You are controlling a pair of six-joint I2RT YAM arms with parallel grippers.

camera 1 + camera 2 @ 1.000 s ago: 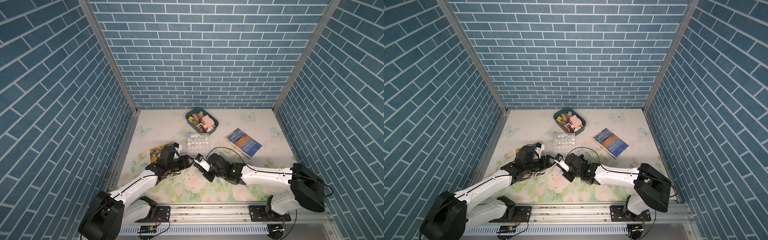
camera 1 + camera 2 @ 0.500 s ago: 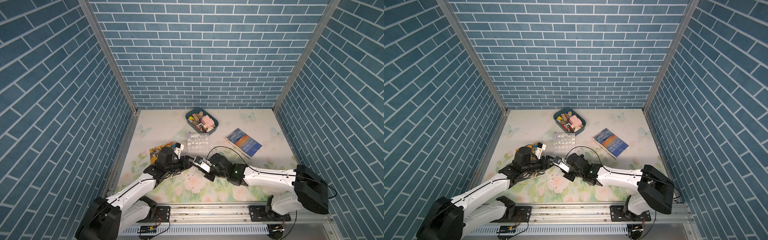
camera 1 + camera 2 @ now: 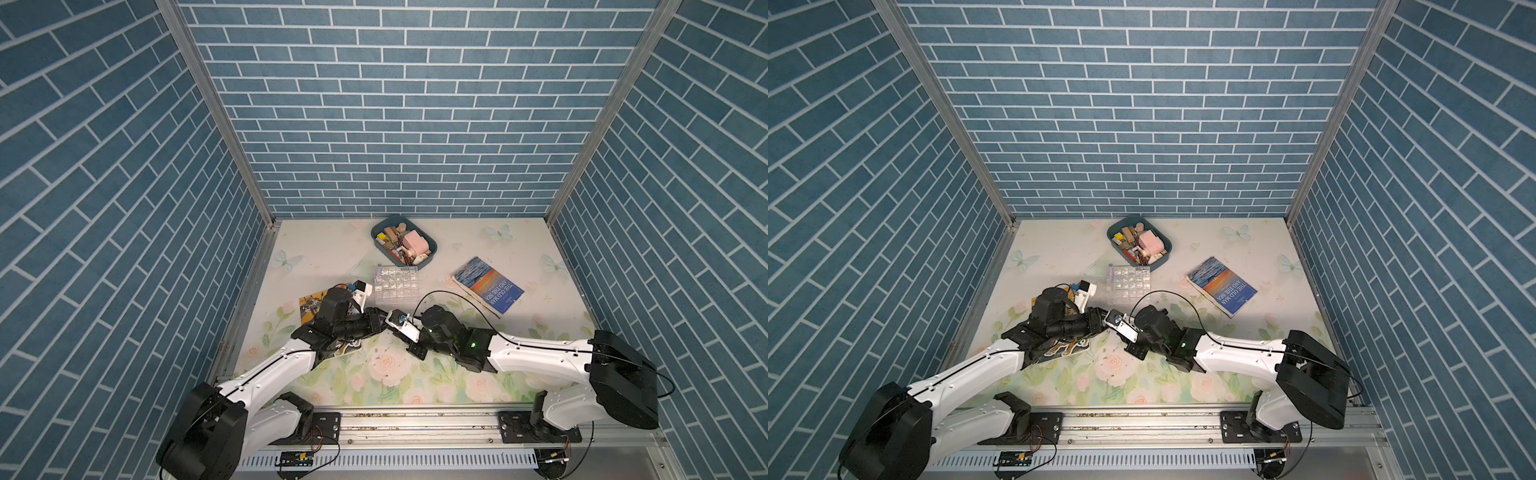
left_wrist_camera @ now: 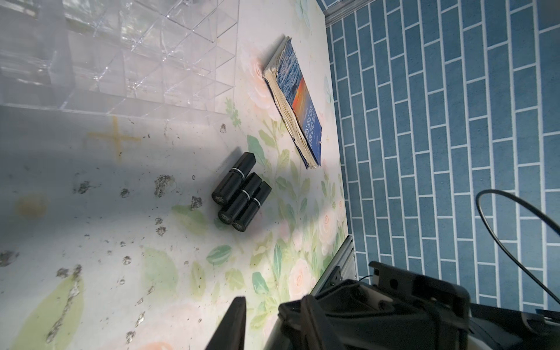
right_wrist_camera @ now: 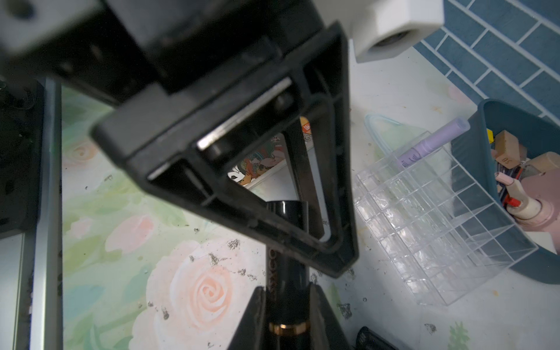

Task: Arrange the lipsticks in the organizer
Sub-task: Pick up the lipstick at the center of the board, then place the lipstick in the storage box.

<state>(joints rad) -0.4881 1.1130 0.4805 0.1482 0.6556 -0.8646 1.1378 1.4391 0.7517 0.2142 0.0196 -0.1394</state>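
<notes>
Over the floral bench [image 3: 332,249] the right end effector [image 5: 285,298] pinched a gold-banded lipstick [image 5: 286,272], its free end between narrow-set jaws of the left end effector [image 3: 379,325], grip unclear, likely a handover.

The left gripper [image 3: 376,325] and right gripper [image 3: 392,329] meet tip to tip near the middle of the floral table [image 3: 457,232]; their jaws are too small to read. The clear organizer [image 3: 395,283] sits at 12 o'clock from them, the blue-grey tray [image 3: 432,254] just beyond it. A book [image 3: 488,290] lies at 2 o'clock, a picture card [image 3: 309,305] at 9 o'clock, partly under the left arm [image 3: 286,361].
</notes>
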